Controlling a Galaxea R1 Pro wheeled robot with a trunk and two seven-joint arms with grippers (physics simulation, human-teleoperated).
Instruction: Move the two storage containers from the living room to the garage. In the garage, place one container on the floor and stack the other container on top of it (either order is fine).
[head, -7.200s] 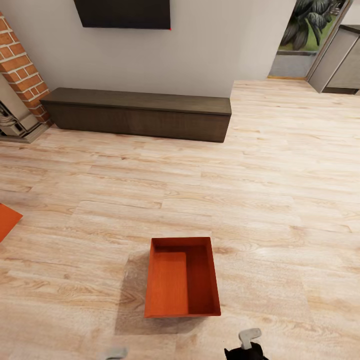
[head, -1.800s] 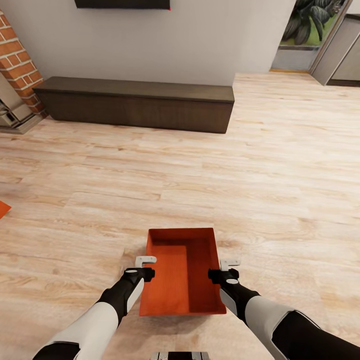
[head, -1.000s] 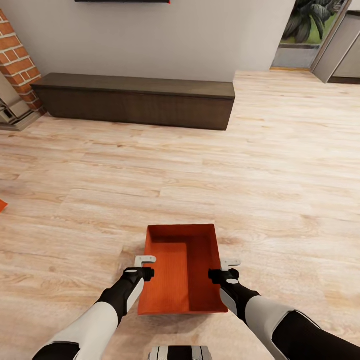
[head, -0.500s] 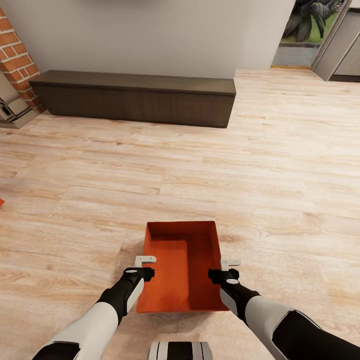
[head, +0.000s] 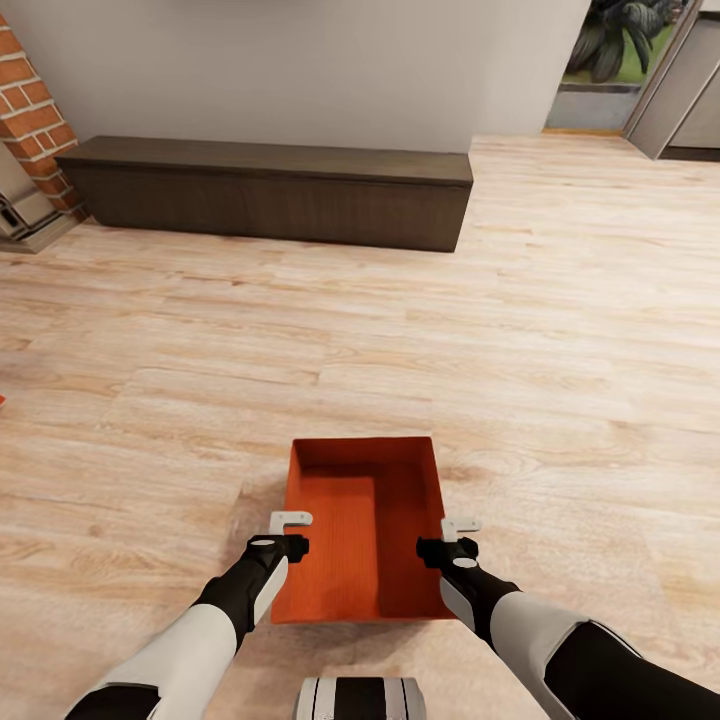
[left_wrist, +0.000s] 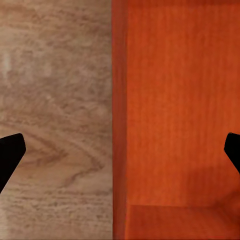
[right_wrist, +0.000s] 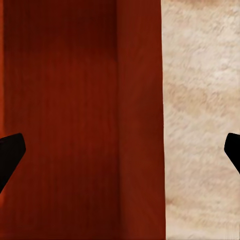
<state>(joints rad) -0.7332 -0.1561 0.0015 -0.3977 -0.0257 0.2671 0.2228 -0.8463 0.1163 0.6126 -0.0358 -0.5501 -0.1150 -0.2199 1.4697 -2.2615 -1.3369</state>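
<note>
One orange-red storage container (head: 365, 530) sits on the light wood-plank floor of the living room, just in front of me. My left gripper (head: 290, 530) hovers over its left wall, open, with the wall (left_wrist: 119, 120) running between the two dark fingertips. Over the right wall, my right gripper (head: 457, 533) is also open, and that wall (right_wrist: 140, 120) lies between its fingertips. Neither gripper is closed on the box. A sliver of orange-red (head: 1, 401) shows at the picture's left edge.
A long dark low cabinet (head: 265, 190) stands against the pale wall ahead. Red brick of the fireplace (head: 30, 120) is at the far left. A doorway with plants (head: 610, 60) opens at the far right. Bare wood floor (head: 560, 380) surrounds the box.
Since the oldest frame both arms have come in over the container's side walls. In the last second the view has shifted slightly, so the room slides up the picture; the grippers stay open.
</note>
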